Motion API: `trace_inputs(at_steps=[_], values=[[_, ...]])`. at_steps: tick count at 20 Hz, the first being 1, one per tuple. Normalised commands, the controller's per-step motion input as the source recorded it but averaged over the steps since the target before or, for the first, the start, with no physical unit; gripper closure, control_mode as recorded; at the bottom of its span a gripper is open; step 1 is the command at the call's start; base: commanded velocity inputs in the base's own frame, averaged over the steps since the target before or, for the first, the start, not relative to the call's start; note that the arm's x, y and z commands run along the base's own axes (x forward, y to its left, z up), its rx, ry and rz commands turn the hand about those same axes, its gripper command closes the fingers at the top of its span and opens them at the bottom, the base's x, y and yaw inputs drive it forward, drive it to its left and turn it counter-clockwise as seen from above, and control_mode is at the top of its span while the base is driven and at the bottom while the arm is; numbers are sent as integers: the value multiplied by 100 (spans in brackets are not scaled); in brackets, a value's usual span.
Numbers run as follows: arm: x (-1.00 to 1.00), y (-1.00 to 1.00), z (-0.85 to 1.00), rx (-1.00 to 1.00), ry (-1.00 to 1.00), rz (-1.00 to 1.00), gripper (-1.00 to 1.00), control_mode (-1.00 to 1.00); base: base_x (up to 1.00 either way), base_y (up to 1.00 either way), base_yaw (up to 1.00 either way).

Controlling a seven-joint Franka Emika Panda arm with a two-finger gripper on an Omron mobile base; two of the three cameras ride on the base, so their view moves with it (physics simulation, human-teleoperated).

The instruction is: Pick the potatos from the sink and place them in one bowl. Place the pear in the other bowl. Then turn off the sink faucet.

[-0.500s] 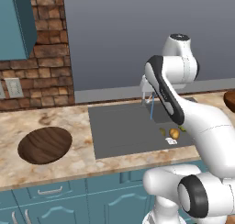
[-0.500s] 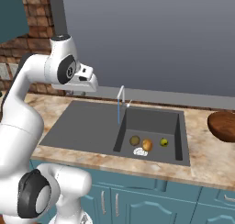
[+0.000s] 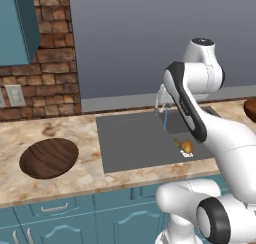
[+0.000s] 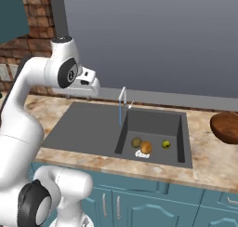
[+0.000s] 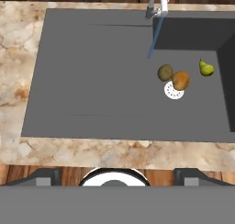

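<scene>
Speckled beige counter (image 3: 75, 175) runs under a brick wall (image 3: 47, 83) and teal cabinets, with the sink (image 5: 92, 90) set into it: a flat grey panel beside a deeper well. In the hand view both potatos sit touching each other on the well floor, the olive-green one (image 5: 165, 72) at about ten o'clock from the golden-orange one (image 5: 181, 80), and the white drain (image 5: 173, 91) lies just under them at six o'clock. A small yellow-green pear (image 5: 206, 69) rests near them, off at three o'clock and apart from both. The sink faucet (image 4: 122, 96) stands at the back rim at twelve o'clock, and a thin blue stream (image 4: 120, 115) falls from it (so the water is running).

Judging by this, nothing of the task is finished. The dark wood-grain bowl (image 3: 49, 157) on the counter at nine o'clock from the sink holds nothing that can be seen, and the reddish-brown bowl (image 4: 227, 126) at three o'clock, cut by the frame edge, also looks bare. All three pieces remain to be lifted out, then the lever needs shutting.

The gripper (image 4: 91, 84) hangs high above the flat panel, well apart from the produce. Whether its fingers are spread or pressed together I cannot tell; it carries nothing that shows.
</scene>
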Motion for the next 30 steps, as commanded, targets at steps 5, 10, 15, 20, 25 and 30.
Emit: trace_inputs(at_steps=[5,10,15,20,25,30], values=[[-26,-13,-2,0,0,0,-100,-100,0,0,0],[-24,-20,-5,0,0,0,-100,-100,0,0,0],[-23,-28,-6,0,0,0,-100,-100,0,0,0],[-13,-21,-10,0,0,0,-100,-100,0,0,0],[-4,-23,-10,0,0,0,-100,-100,0,0,0],[-1,-25,-4,0,0,0,-100,-100,0,0,0]])
